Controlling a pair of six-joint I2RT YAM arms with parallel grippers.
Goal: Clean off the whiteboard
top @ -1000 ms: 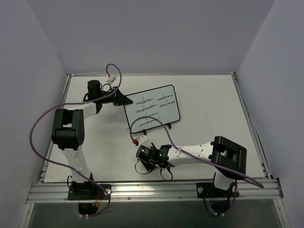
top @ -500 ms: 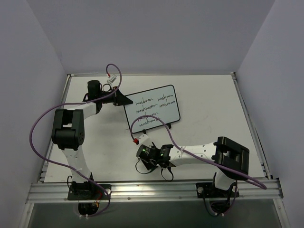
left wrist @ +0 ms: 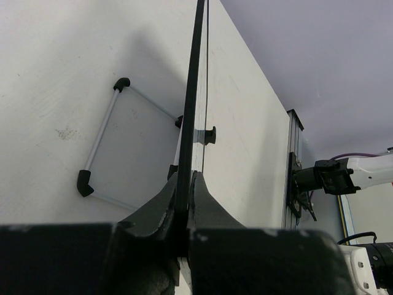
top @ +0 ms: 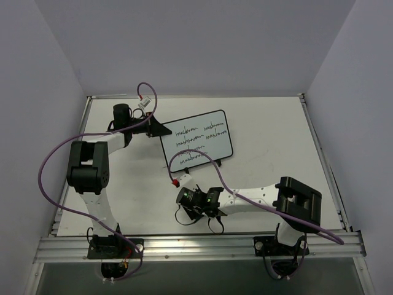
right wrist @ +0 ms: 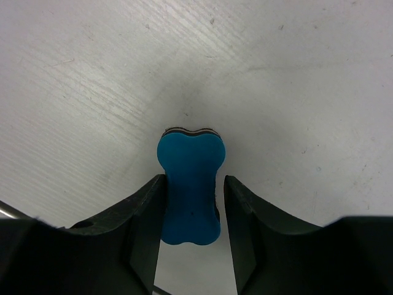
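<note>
A: Whiteboard [top: 198, 140], where?
B: Middle of the table [top: 270, 123], a bit toward the far side and skewed, its right end farther back. Thin black frame. Black handwriting runs down almost to the bottom edge on the left; the lower right is blank.

A: Flat or standing?
B: Tilted up. In the left wrist view it is edge-on [left wrist: 196, 86], a thin dark line running straight away from the camera. Two small black feet show on its near edge from above. I can't tell whether they touch the table.

A: Who has it?
B: The left gripper [top: 158, 129]. Its fingers [left wrist: 161, 209] are pinched tight on the frame at the board's left end, with no gap either side of it.

A: Anything beside it?
B: In the left wrist view, a thin silver rod frame [left wrist: 101, 140] with black corner pieces lies on the table left of the board and reaches up to its edge.

A: Eraser?
B: A blue bone-shaped eraser [right wrist: 190, 153] lies flat on the table with a dark layer under the blue.

A: Right gripper?
B: The right gripper [right wrist: 191, 184] is low over the table, near the board's near-left corner but clear of it. The jaws straddle the eraser. One finger [right wrist: 144, 212] looks to meet its side, and a sliver of table shows between it and the other. It is not clamped.

A: Cables?
B: A purple cable [top: 52, 157] loops off the left arm. The right arm's cable arcs across the board's near edge in the top view.
</note>
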